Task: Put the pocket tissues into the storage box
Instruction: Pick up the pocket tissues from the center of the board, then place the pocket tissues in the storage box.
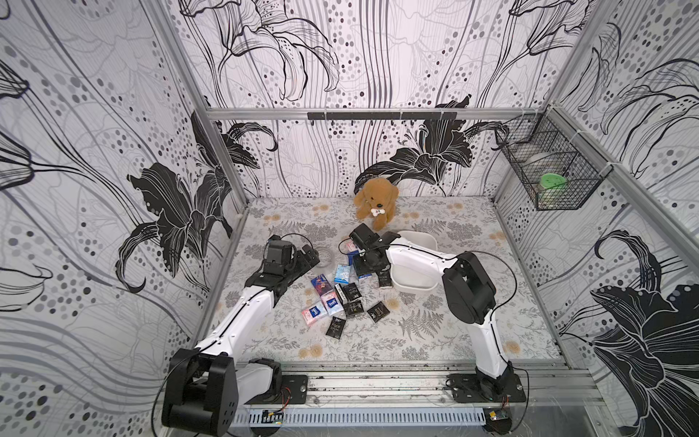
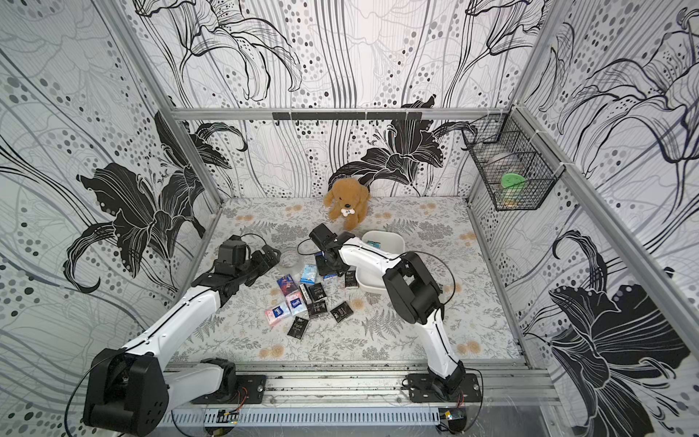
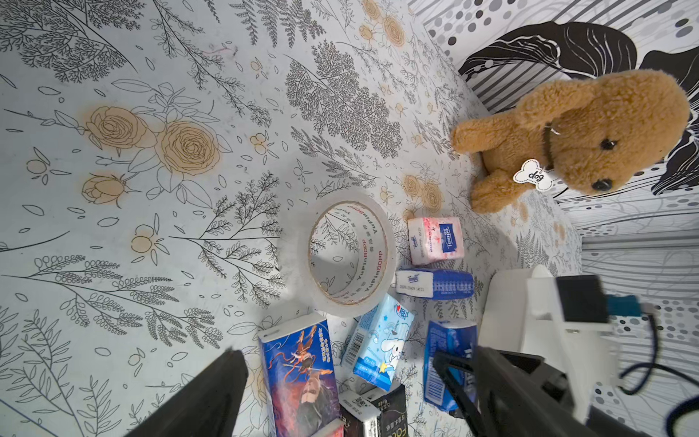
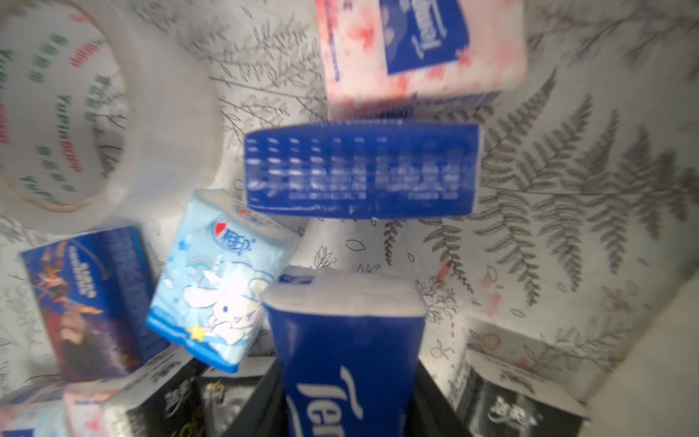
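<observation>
Several pocket tissues [image 1: 350,299] in black, pink, light blue and dark blue lie scattered mid-table in both top views. The white storage box [image 1: 416,282] stands just right of them, partly under my right arm. My right gripper [image 4: 346,378] is shut on a dark blue tissue packet [image 4: 346,340] at the pile's far end, beside the box [image 2: 389,240]. Whether that packet is off the table I cannot tell. My left gripper [image 3: 340,378] hangs open over the pile's left side, near a dark blue picture packet [image 3: 299,370], holding nothing.
A clear tape roll [image 3: 382,246] lies just left of the packets. A brown plush dog [image 1: 376,202] sits at the back wall behind the box. A black wire basket [image 1: 548,170] hangs on the right wall.
</observation>
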You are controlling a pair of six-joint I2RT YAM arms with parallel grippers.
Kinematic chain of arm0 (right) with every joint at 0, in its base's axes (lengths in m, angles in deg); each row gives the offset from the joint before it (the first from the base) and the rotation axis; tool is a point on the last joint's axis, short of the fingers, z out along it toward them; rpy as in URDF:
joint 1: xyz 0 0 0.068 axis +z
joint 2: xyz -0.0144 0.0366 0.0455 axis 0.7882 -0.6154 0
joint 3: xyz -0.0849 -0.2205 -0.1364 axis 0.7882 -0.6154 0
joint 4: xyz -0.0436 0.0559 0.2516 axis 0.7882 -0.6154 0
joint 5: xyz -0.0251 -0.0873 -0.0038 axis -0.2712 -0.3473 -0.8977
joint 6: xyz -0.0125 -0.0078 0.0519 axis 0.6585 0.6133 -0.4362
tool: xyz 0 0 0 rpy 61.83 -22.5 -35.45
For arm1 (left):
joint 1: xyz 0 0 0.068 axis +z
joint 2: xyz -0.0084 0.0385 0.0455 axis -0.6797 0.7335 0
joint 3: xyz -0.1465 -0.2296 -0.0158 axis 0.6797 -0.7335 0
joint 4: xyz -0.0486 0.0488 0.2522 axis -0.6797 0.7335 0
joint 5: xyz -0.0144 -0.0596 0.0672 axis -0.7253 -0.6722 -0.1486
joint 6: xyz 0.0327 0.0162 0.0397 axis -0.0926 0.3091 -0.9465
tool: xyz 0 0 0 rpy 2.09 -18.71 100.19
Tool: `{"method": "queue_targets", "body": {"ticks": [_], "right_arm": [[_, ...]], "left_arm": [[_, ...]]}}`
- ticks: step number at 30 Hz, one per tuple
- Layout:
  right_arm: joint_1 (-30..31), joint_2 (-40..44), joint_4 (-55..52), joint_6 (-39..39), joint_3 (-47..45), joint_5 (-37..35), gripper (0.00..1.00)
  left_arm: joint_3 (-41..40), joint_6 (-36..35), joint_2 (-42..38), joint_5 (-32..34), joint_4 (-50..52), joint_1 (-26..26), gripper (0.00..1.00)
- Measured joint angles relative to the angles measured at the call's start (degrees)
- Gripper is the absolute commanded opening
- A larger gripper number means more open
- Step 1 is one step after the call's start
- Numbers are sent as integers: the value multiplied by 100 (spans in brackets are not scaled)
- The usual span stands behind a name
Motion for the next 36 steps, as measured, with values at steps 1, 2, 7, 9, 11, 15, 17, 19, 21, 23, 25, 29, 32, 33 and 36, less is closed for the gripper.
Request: {"method": "queue_targets", "body": {"ticks": [1,2,7,9,11,15,17,19,21,23,25,29,32,33,36], "right_arm": [[0,105,0,-2,0,-37,44],[-2,199,0,-2,0,-70,44],[-85,568,-4,-24,0,-164,44],[-181,656,-7,-24,-4,-190,44],[-339,756,0,-28,-70,-203,44],[-774,1075,0,-94,-426,-221,44],[-1001,1272,-2,-138,-682,-251,43],[-1235,1488,-4,-173,-962,-302,44],[-1405,1650,-7,-177,-1172,-367,43],[-1547,1805,-4,-179,-1368,-422,44],[-1681,1947,-2,-177,-1561,-470,43],[-1902,2041,-2,-177,-1816,-498,44],[-1982,2024,24,-175,-1873,-496,44],[-1987,2006,57,-175,-1869,-485,44],[-1985,1816,129,-175,-1775,-415,44]], "left_arm": [[0,-15,28,2,13,-24,97],[0,-33,63,4,26,-48,97],[155,-140,391,48,199,-452,97],[319,-177,535,79,247,-669,97],[485,-203,651,96,249,-866,97],[660,-219,780,109,205,-1156,97],[667,-216,831,111,199,-1217,97],[667,-216,898,111,199,-1239,97],[667,-216,955,111,201,-1257,97],[667,-216,990,111,203,-1272,97],[667,-219,1005,111,201,-1281,97],[669,-216,1016,111,203,-1281,97],[678,-216,1016,111,205,-1281,97],[688,-219,1016,111,210,-1281,97],[769,-219,1021,114,234,-1281,97]]}}
